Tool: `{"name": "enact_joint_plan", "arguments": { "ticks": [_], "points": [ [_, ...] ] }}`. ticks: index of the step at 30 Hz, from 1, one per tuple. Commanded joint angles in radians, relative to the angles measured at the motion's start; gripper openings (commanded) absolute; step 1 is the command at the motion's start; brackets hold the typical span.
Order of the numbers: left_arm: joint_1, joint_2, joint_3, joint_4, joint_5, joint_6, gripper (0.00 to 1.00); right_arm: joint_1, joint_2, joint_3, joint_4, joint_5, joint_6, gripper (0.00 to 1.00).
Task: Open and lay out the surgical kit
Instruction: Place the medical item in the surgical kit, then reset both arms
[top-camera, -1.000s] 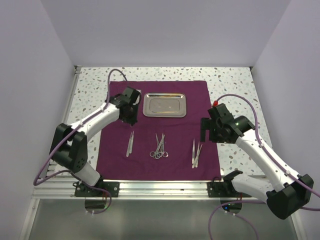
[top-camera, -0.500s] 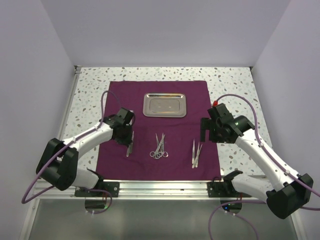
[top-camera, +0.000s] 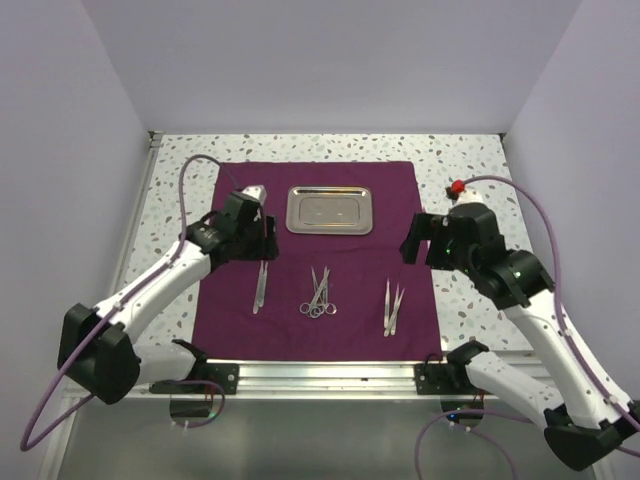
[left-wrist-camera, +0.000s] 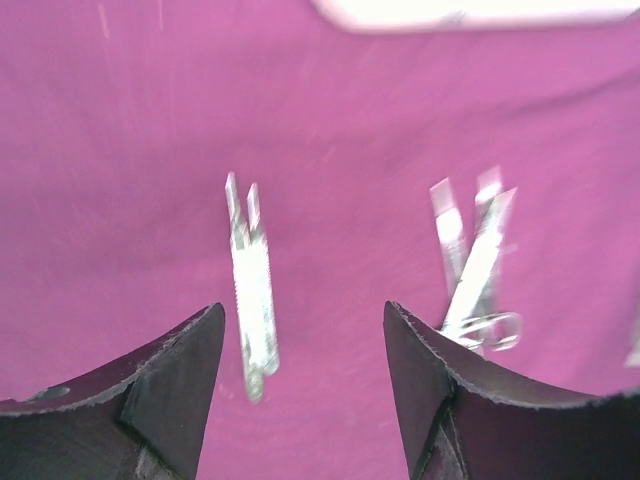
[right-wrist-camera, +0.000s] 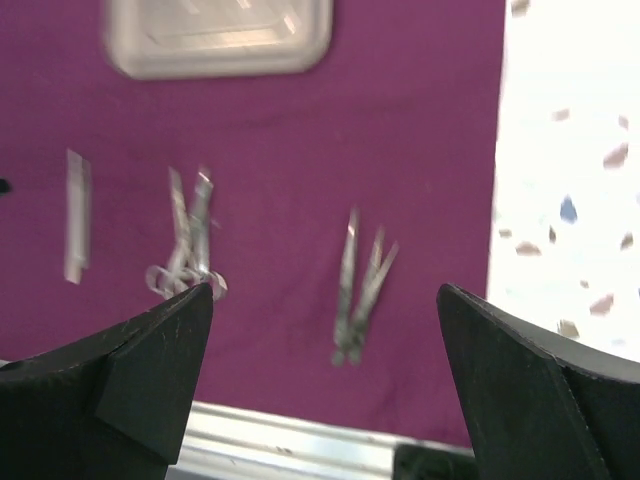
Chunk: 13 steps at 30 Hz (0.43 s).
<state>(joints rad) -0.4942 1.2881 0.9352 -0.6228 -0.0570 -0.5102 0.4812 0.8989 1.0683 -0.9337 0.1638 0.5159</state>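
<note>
Speckled worktop between plain white walls carries the dark purple cloth, which is spread flat. The steel tray sits bare near the cloth's far edge. Closer to the arms lie three groups, well apart: the left scalpel handles, the ring-handled scissors in the middle (how many pieces overlap there I cannot tell) and the right tweezers.

The left gripper hangs over the left scalpel handles with its fingers spread. The handles rest on the cloth below it, unheld. The right gripper is fully wide and empty, above the cloth's right part.

These instruments look light, stiff, thin and slick. They lie flat on soft fabric, so a pinch could well catch cloth too. Taking them across the mid-shaft seems best, and the scissors at the shanks rather than the rings. The tray offers its raised rim.
</note>
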Motion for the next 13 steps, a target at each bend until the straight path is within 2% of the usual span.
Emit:
{"name": "enact_joint_plan", "arguments": {
  "ticks": [1, 6, 13],
  "points": [
    [-0.006, -0.119, 0.091, 0.075, -0.056, 0.055, 0.68, -0.003, -0.046, 0.112, 0.147, -0.001, -0.030, 0.98],
    [-0.004, -0.268, 0.117, 0.196, -0.167, 0.104, 0.69, -0.004, -0.008, 0.246, 0.138, 0.000, -0.040, 0.98],
    [-0.004, -0.297, 0.136, 0.287, -0.285, 0.180, 0.73, -0.004, -0.014, 0.291, 0.162, 0.006, -0.043, 0.99]
  ]
}}
